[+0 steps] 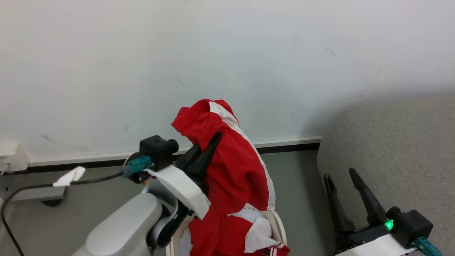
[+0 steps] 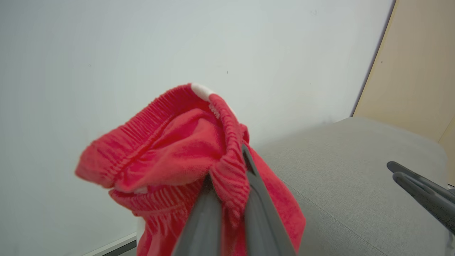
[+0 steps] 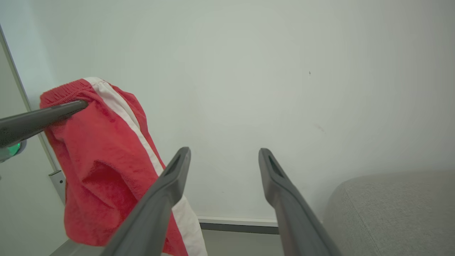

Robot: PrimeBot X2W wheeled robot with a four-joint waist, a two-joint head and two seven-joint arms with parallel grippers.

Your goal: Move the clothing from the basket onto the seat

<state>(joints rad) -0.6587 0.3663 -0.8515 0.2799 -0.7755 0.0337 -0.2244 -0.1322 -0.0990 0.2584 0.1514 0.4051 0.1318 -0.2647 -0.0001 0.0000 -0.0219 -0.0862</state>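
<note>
My left gripper (image 1: 209,142) is shut on the elastic waistband of a red garment with a white side stripe, the clothing (image 1: 231,167), held up high so it hangs down toward the basket (image 1: 280,227). More red and white fabric (image 1: 220,234) lies in the basket below. In the left wrist view the fingers (image 2: 256,199) pinch the ribbed red band (image 2: 160,149). The grey seat (image 1: 398,149) stands to the right. My right gripper (image 1: 339,173) is open and empty in front of the seat; its wrist view shows the spread fingers (image 3: 284,192) and the hanging garment (image 3: 99,153) at left.
A pale wall with a baseboard (image 1: 284,142) runs behind everything. A black cable (image 1: 89,179) with a white tag and a white wall box (image 1: 10,156) sit at the left. Grey floor (image 1: 298,185) separates the basket from the seat. A beige panel (image 2: 416,71) stands beyond the seat.
</note>
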